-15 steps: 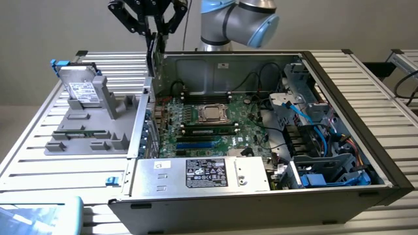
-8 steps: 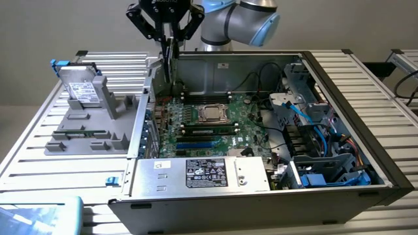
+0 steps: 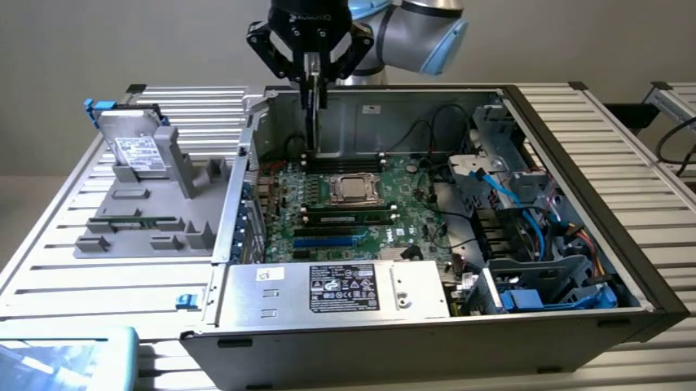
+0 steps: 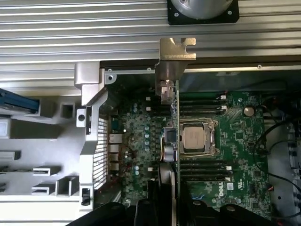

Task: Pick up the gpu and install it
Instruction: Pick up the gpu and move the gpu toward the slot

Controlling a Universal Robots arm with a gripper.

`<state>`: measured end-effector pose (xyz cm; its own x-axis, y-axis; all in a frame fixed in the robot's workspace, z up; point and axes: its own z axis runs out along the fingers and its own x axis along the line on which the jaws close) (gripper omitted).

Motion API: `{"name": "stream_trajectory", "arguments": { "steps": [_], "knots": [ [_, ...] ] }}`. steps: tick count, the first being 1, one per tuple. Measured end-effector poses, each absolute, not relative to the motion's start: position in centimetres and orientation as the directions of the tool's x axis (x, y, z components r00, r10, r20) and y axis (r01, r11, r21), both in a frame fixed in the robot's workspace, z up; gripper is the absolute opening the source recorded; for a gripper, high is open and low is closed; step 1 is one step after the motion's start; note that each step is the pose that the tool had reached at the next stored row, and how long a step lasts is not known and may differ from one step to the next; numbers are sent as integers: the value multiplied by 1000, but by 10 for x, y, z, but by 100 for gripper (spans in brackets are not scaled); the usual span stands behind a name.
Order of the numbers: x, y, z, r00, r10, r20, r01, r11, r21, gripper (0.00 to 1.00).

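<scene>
A: One gpu [image 3: 314, 122], held edge-down over the motherboard [image 3: 403, 232], pinched at its top edge by the pincer [image 3: 312, 69].
B: Judgement: hold it upright, line the lower edge along its slot, keep the bracket [image 4: 175, 59] clear of the case wall [image 3: 381, 110]

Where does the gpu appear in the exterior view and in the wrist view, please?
Exterior view: the gpu hangs edge-on in the gripper, above the motherboard's rear edge, near top centre.
Wrist view: the gpu runs edge-on through the picture's centre, alongside the CPU socket.
Shared landmark: the silver CPU socket on the motherboard.
</scene>
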<state>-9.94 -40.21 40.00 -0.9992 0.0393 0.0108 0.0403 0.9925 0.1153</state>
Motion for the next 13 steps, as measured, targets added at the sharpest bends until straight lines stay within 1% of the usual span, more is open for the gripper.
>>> {"name": "stream_trajectory", "arguments": {
  "steps": [8, 13],
  "knots": [
    [-64, -404, 387, -999, 39, 11, 40, 993, 113, 28],
    [-61, -404, 386, -999, 39, 11, 40, 993, 111, 28]
  ]
}}
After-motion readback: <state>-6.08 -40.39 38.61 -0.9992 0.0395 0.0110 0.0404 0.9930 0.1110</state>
